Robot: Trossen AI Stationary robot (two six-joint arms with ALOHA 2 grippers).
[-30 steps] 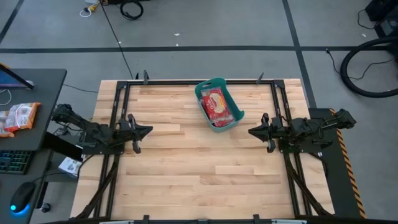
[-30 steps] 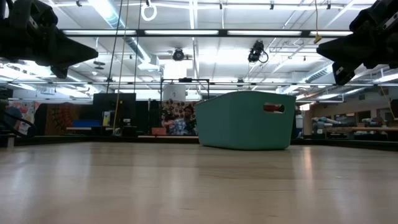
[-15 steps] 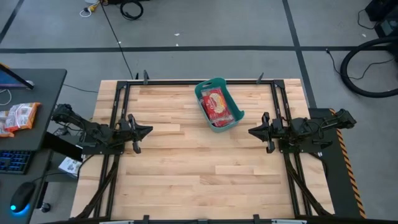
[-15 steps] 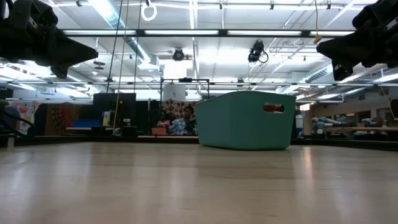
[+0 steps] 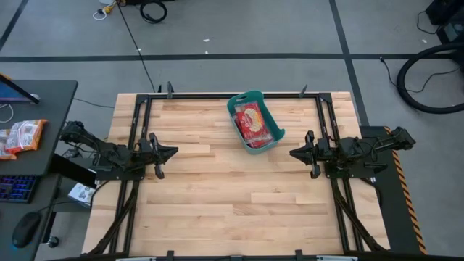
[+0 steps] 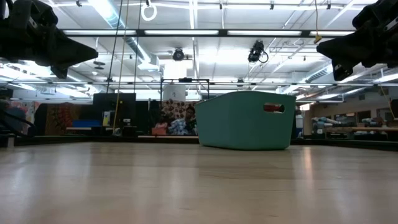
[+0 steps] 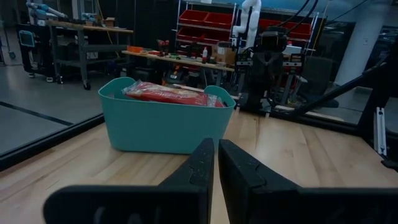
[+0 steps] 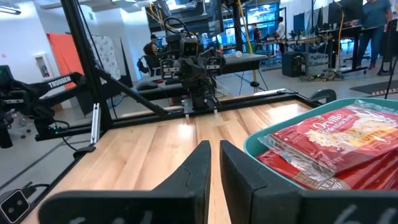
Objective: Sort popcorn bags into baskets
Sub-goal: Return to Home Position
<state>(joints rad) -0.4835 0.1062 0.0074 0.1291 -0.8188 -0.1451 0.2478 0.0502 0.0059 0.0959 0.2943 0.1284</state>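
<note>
A teal basket (image 5: 235, 110) stands on the wooden table at its far middle, turned askew. Red popcorn bags (image 5: 252, 123) lie stacked flat inside it and rise just above the rim, as the left wrist view shows for the bags (image 7: 168, 93) and the basket wall (image 7: 161, 127). My left gripper (image 5: 174, 151) hovers shut at the table's left side, pointing level toward the middle, with nothing in it. My right gripper (image 5: 292, 153) hovers shut at the right side, facing it, also holding nothing. In the right wrist view the bags (image 8: 336, 140) lie close by.
Black frame rails (image 5: 217, 95) run along the table's far edge and both sides. A side desk at the left carries an orange-and-white snack packet (image 5: 20, 136) and a keyboard. Bare wood (image 5: 232, 196) spreads between the arms and toward the near edge.
My right gripper has stayed in place and shut. Both arms keep still, and the basket and its bags have not moved.
</note>
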